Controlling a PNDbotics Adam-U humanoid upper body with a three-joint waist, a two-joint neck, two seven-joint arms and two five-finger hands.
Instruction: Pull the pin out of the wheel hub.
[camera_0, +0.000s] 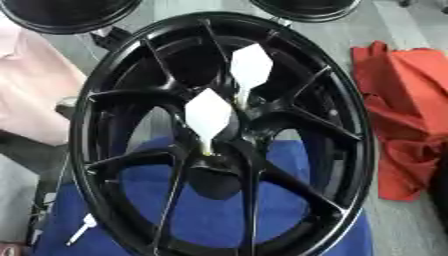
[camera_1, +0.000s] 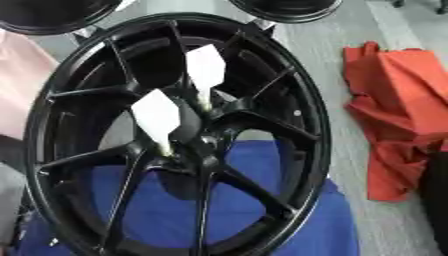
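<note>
Black alloy wheel hub (camera_0: 352, 150), spokes facing up, filling most of both eye views. Seated near the hub's centre: two white pins, each with a broad flat white tab on a thin stem. Upper pin (camera_0: 251, 67) just above the hub's centre, tab pointing up and away; lower pin (camera_0: 208, 116) just left of centre, stem running down into a seat among the spoke roots. Long axis of both roughly up-and-down in the view, tabs standing proud of the spokes and clear for a pinch.

Neither hand in view, so no telling whether fingers are straight, curled or holding anything, nor which arm is nearer. Judged from position alone: lower pin slightly on the hub's left, upper pin slightly on its right. Likely pull: along the stem, straight out of the seat, not sideways against the spokes.

No box or tray visible; only the hub's own seats holding the two stems. Beneath the hub, a blue cloth (camera_0: 289, 200); on it, off the hub's lower-left rim, a small white stick-like piece (camera_0: 83, 229), possibly another pin. Right of the hub, a red cloth (camera_0: 407, 115).
</note>
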